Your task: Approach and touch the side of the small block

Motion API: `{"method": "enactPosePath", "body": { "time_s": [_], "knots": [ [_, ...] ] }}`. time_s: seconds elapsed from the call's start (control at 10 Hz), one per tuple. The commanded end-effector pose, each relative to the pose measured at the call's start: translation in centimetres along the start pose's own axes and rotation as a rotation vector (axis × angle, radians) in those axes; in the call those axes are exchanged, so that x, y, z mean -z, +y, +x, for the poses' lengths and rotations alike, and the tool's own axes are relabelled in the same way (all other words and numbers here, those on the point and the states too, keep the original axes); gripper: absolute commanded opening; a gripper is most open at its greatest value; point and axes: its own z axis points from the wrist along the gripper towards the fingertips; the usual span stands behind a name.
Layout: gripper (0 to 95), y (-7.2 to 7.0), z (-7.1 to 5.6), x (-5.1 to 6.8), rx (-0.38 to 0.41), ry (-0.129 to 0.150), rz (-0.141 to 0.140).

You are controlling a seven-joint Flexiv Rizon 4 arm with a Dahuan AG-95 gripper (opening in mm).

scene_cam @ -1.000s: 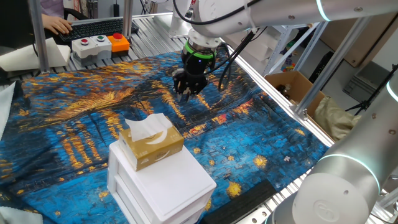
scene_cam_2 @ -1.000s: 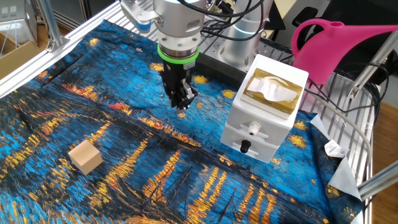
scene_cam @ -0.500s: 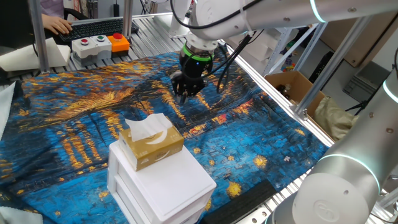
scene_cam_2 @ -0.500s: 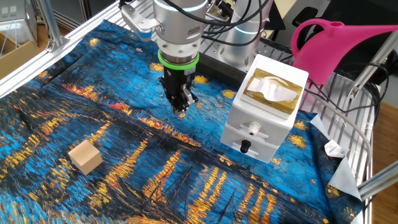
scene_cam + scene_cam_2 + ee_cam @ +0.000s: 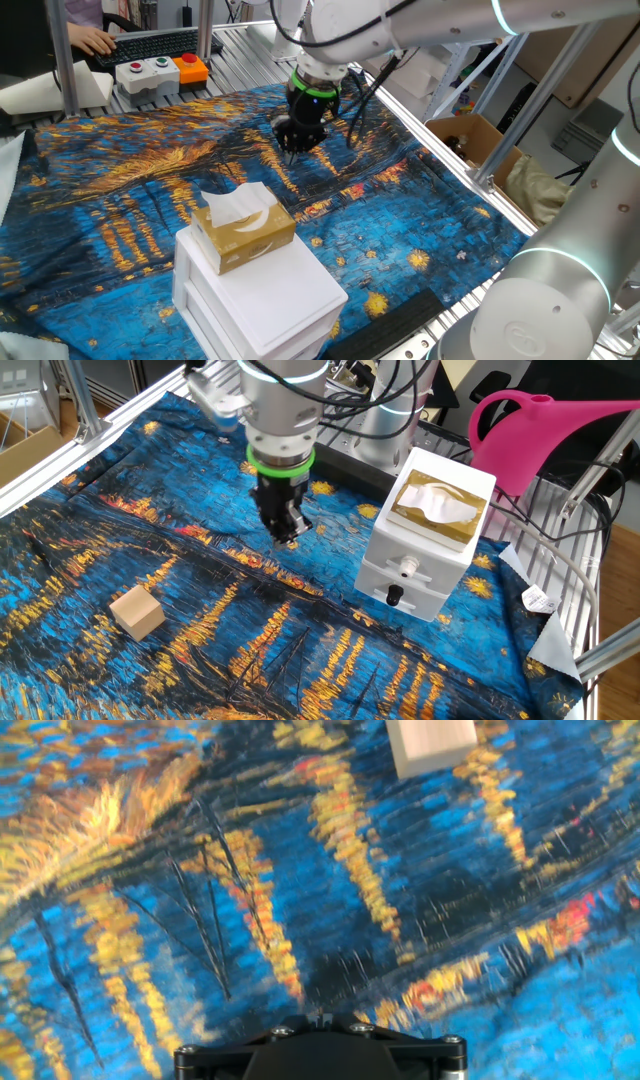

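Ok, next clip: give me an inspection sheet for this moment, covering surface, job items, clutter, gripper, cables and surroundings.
Surface: table under a blue and gold painted cloth, slightly wrinkled.
Job items: small block sits alone on the cloth, upright, apart from everything; nothing touches it.
Clutter: tissue box on top of a white drawer unit.
Gripper: gripper hangs above the cloth, well away from the small block, holding nothing; it is shut.
Cables: black cables run along the arm by the wrist.
Surroundings: pink watering can, button box, keyboard with a person's hand, cardboard box.
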Motion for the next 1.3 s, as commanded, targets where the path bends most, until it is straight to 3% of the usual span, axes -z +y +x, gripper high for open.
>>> {"method": "enactPosePath", "body": {
  "time_s": [0.1, 1.0, 1.3],
  "knots": [
    [0.0, 0.3, -1.5, -0.2, 0.000, 0.000, 0.002],
    [0.0, 0.4, -9.0, -2.1, 0.038, 0.009, 0.006],
    [0.0, 0.1, -10.3, -2.5, 0.068, 0.021, 0.003]
  ]
}}
